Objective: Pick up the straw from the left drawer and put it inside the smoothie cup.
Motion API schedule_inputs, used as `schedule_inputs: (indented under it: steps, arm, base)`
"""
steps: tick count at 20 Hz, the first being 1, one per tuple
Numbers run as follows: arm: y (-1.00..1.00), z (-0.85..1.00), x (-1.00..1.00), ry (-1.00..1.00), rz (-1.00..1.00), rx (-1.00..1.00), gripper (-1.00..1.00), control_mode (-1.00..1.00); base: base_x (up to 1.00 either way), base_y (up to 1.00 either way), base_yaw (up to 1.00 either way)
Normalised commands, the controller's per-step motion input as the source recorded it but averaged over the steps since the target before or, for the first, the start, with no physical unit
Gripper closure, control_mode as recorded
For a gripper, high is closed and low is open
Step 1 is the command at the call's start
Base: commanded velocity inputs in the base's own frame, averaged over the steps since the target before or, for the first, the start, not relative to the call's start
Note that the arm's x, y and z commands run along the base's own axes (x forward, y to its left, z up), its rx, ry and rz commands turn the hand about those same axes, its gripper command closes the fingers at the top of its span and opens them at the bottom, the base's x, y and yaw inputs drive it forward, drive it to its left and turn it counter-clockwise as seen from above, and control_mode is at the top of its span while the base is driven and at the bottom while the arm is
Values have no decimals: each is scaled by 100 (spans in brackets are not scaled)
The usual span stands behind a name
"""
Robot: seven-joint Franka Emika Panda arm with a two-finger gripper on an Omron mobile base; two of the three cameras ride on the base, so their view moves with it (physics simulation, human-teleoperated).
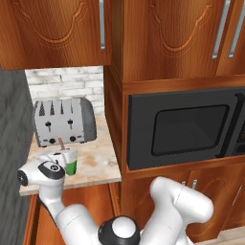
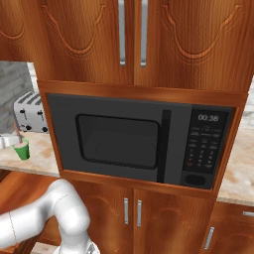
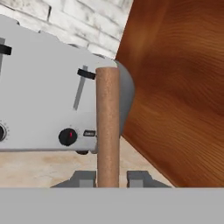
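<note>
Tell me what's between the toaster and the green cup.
Only the straw, standing upright between the tool's fingertips in front of the toaster, just above the cup; the left base view shows it.

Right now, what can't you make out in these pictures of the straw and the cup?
- Lower end of the straw: in the hand view the gripper's own grey body hides it between the pincer fingertips.
- Smoothie cup: in the left base view the arm covers part of it; in the right base view it is small near the left edge.
- Whether the straw tip is inside the cup: too thin to tell in the base views.
</note>
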Motion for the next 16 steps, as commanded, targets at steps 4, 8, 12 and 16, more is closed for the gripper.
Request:
schedule_inputs:
  steps: [4,8,12,16]
  arm:
    - [-2,-1,0,0,0,0,-100,-100]
    - [0,10,-8,0,0,0,-100,-100]
    - [0,67,-31,-7,0,-1,-100,-100]
    - [0,85,-17,-7,0,-3,-100,-100]
  base:
    - [0,0,0]
    - [0,0,0]
    - [0,0,0]
    - [0,0,0]
